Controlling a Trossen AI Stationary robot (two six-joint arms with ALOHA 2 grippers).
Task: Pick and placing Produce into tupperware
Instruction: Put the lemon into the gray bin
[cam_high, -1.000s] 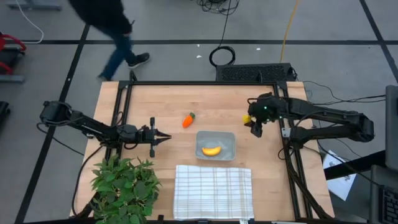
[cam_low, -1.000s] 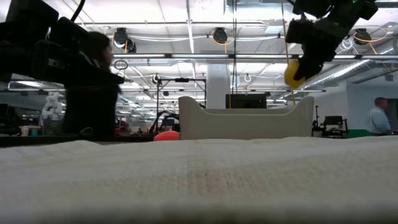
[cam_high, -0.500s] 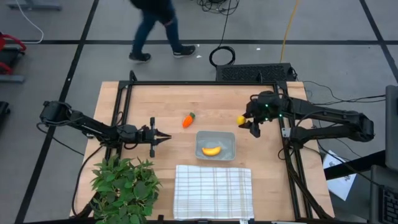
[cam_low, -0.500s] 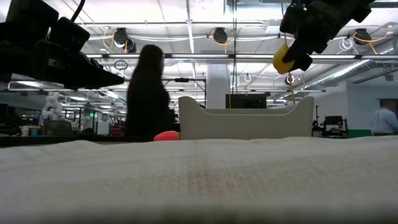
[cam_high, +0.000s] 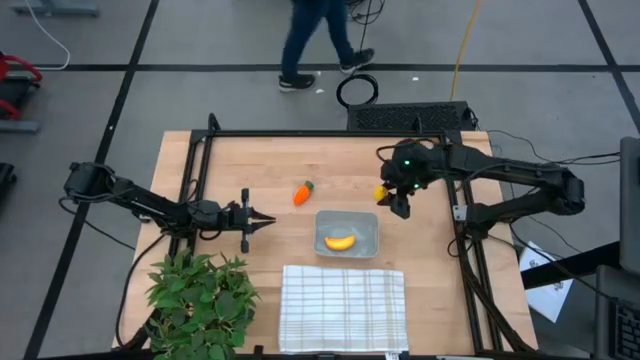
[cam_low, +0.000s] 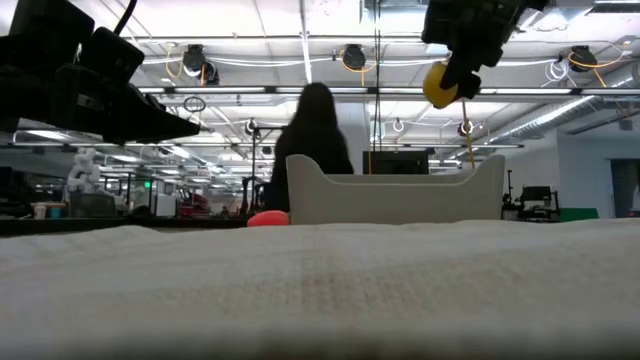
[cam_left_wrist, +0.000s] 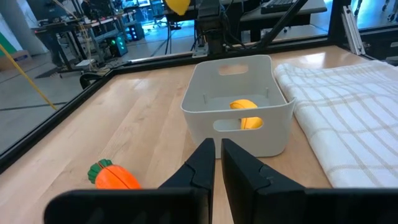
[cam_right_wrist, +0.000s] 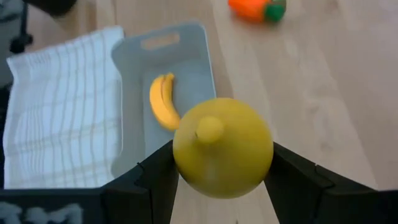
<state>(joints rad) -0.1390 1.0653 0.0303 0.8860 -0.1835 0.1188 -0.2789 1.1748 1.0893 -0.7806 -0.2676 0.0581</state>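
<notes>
The lemon (cam_right_wrist: 222, 147) is up in the air, pinched in the right gripper (cam_high: 390, 196), and it's a bit closer to the tub (cam_high: 347, 233) than it was a second ago. Back then the arm had it out over the right side of the table (cam_high: 260, 165); since then it has swung slightly left, and from above the lemon now sits just off the tub's far right corner, not quite over it. In the low view it hangs well above the rim. The wrist cam looks straight down past the lemon into the tub, so I'd say it's lining up for a drop. The banana (cam_high: 340, 241) is already lying in the tub, so that's one piece done. The carrot (cam_high: 302, 192) is on the bare wood just up and left of the tub, untouched. My guess is we're about a third done, two thirds once this lemon lands. It needs a bit more travel over the tub before letting go, or the lemon could clip the rim and roll off. The left gripper (cam_high: 262, 220) is parked left of the tub, pointing at it, fingers nearly together with a thin gap, holding nothing. Cloth (cam_high: 343, 308) sits at the near edge, plant (cam_high: 196, 297) in the corner, and a person (cam_high: 318, 40) has wandered across behind the table.
</notes>
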